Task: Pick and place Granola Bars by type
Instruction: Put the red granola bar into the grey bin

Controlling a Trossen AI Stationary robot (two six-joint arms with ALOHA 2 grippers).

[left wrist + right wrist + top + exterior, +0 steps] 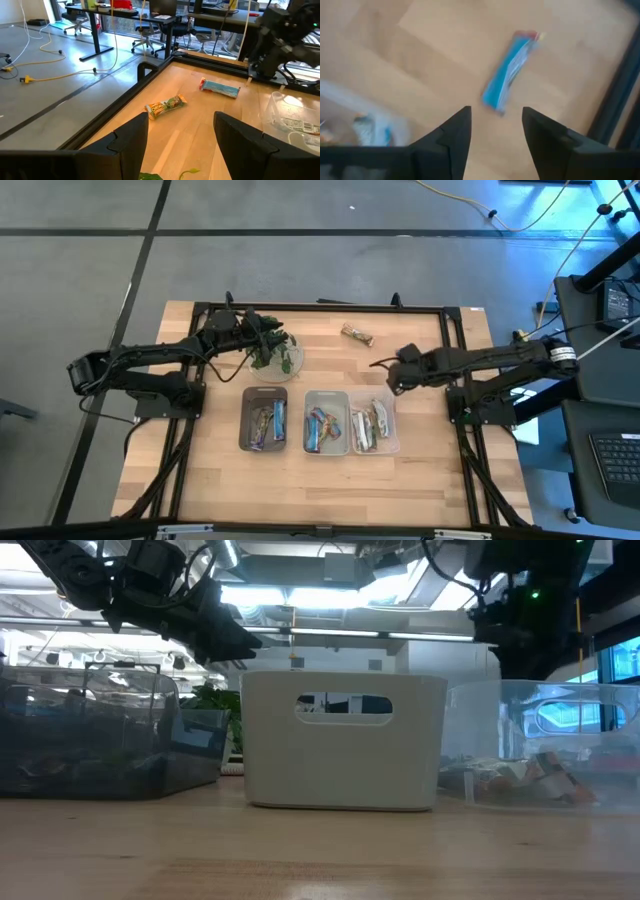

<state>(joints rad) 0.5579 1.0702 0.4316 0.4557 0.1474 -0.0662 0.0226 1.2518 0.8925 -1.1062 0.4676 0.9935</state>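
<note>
A blue-wrapped granola bar point(512, 71) lies flat on the wood just ahead of my right gripper point(495, 112), which hovers open above it near the table's right side point(390, 369). The left wrist view shows this blue bar point(220, 88) too. A tan-and-green bar point(357, 334) lies flat near the far edge, seen again in the left wrist view point(166, 106). More bars lie in the dark bin point(264, 420), the white bin point(327, 423) and the clear bin point(373, 426). My left gripper point(180, 120) is open and hangs over the plant point(272, 352).
The three bins stand side by side at mid-table. The leafy plant on its round dish sits left of centre, under the left arm. A black frame rail point(125, 107) runs along the table's edges. Bare wood point(330, 355) lies between the loose bars and the bins.
</note>
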